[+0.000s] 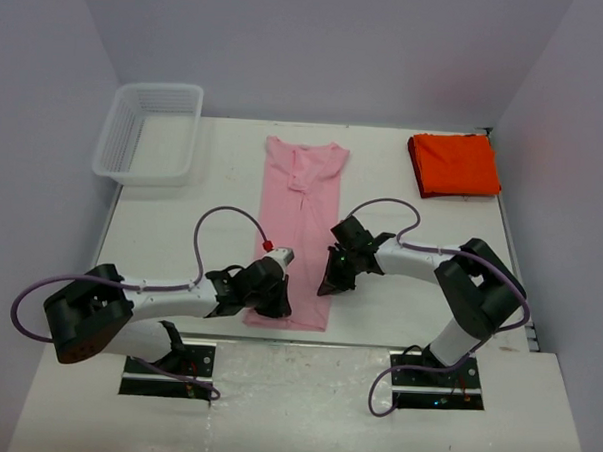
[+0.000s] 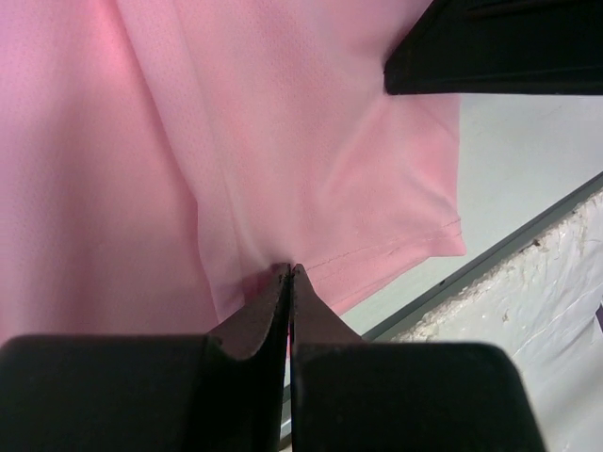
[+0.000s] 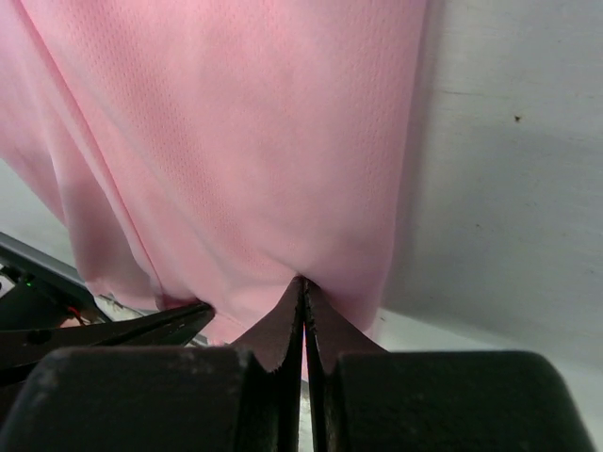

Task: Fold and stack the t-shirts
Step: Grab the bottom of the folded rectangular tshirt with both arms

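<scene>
a: how are the grippers seen?

b: the left gripper (image 2: 290,273) is seen closed, with a pinch of pink cloth caught at its tips. the right gripper (image 3: 302,282) is closed the same way, and creases are drawn to its tips. from above, each is placed toward the near end of the pink shirt (image 1: 299,236), the left at mid-width just above the hem and the right at the right edge, a little farther up the strip.

a: and the shirt itself?

b: it is laid as a long narrow strip on the table (image 1: 181,241), along the 12-to-6 line at the centre, with the collar at 12. the sleeves appear to be folded in already. the orange shirt (image 1: 454,165) is found folded at 2 o'clock, well apart. a basket (image 1: 152,86) is set at 10 o'clock.

a: how is the cloth expected to behave?

b: it is judged light, thin and limp, so no shape will be kept when it is lifted. sagging between the two pinches is likely. the hem corners are judged the right places to be held, with all layers taken together. if only the top layer is caught, the lengthwise fold may be lost. an even carry of both corners toward 12 is called for.
</scene>
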`<state>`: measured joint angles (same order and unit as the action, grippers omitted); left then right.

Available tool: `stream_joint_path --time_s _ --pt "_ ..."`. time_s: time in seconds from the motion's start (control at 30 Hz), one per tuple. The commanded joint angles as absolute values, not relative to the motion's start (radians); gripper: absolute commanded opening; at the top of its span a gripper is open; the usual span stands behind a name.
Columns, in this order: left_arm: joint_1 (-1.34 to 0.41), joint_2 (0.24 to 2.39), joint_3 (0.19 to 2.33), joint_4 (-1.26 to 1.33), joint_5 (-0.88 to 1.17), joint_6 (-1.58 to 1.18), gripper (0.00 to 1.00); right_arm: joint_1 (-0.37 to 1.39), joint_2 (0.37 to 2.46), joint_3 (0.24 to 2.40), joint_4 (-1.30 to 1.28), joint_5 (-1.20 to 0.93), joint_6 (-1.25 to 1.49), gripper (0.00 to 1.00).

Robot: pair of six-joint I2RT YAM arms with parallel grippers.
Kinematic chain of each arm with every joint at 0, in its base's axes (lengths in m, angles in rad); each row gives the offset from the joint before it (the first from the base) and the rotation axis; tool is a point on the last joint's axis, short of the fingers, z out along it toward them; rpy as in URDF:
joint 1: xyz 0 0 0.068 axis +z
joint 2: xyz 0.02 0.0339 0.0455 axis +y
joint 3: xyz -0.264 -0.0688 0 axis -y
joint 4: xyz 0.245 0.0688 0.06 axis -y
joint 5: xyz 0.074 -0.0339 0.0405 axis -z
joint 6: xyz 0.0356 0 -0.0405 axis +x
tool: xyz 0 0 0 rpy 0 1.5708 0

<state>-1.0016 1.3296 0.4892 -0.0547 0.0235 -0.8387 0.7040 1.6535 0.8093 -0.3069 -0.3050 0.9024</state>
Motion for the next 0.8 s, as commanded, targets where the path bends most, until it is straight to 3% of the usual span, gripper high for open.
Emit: stream_joint_path --time_s 0.0,0.37,0.63,0.77 --pt "-1.000 1.289 0.453 -0.121 0.005 -0.857 0.00 0.701 1.632 0.792 -0.333 -0.207 0.969 0.00" --pt "-1.028 1.272 0.448 -0.077 0.017 -0.821 0.03 0.686 1.661 0.815 -0.334 -0.215 0.959 0.00" --pt "-1.118 1.155 0.548 -0.084 -0.060 -0.716 0.21 0.704 1.465 0.799 -0.316 -0.183 0.779 0.00" --pt "-1.118 1.117 0.639 -0.147 -0.162 -0.644 0.31 0.719 1.246 0.811 -0.360 -0.138 0.715 0.00"
